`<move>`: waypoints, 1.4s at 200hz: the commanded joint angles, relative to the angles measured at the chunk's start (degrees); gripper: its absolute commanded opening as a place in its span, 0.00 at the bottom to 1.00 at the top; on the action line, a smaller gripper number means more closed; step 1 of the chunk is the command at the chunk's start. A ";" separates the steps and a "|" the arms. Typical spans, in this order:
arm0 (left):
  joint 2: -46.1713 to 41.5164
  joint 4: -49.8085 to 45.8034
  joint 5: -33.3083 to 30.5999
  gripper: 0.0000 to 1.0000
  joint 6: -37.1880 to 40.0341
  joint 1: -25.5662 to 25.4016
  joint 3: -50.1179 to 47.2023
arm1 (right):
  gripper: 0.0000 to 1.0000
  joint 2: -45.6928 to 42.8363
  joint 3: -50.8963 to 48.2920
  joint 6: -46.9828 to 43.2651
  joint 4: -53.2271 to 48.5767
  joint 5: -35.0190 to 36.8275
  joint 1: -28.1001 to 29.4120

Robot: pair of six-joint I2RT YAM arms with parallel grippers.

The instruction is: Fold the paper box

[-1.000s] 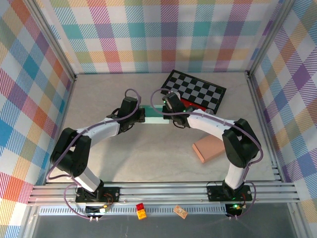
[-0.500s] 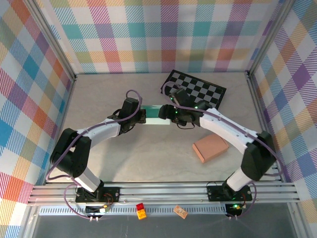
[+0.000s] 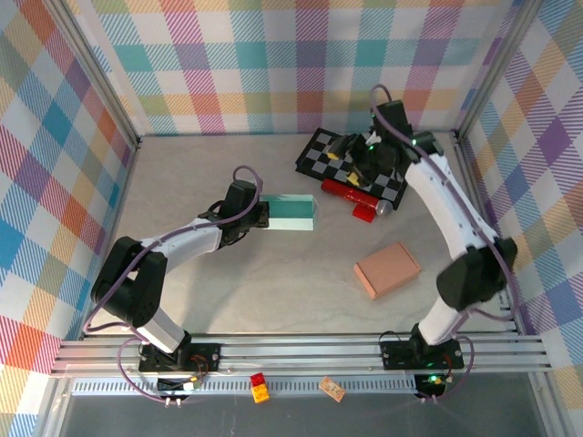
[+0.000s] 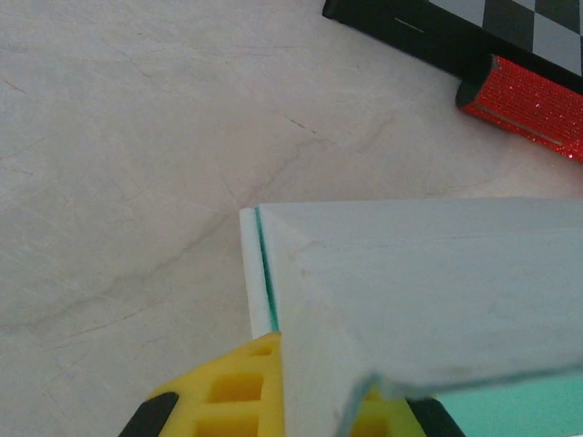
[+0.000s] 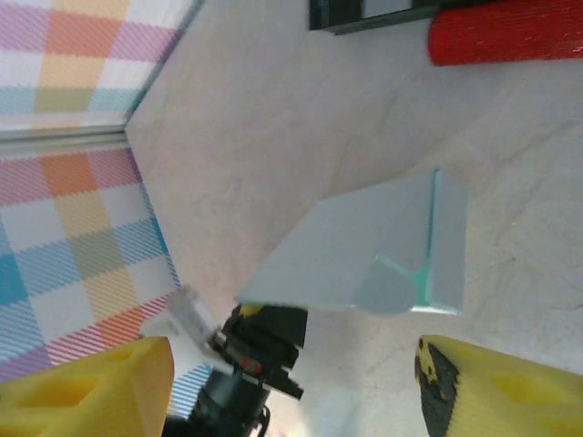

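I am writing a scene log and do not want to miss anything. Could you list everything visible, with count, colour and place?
paper box: 1, teal and white, middle of the table
checkerboard: 1, black and white, far side of the table
red cylinder: 1, glittery red, at the checkerboard's near edge
cardboard box: 1, light brown, right of the middle
small block: 1, red and yellow, front strip by the arm bases
brown piece: 1, brown, same strip, too small to identify
table: 1, pale grey
walls: 3, multicoloured plaid, left, back and right
left fingers: yellow, shut on the paper box
right fingers: yellow, open, over the checkerboard
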 commanded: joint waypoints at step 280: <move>-6.07 -9.06 1.20 0.27 -9.36 -5.45 -6.42 | 0.52 17.58 -9.46 -9.94 -3.68 -13.39 6.46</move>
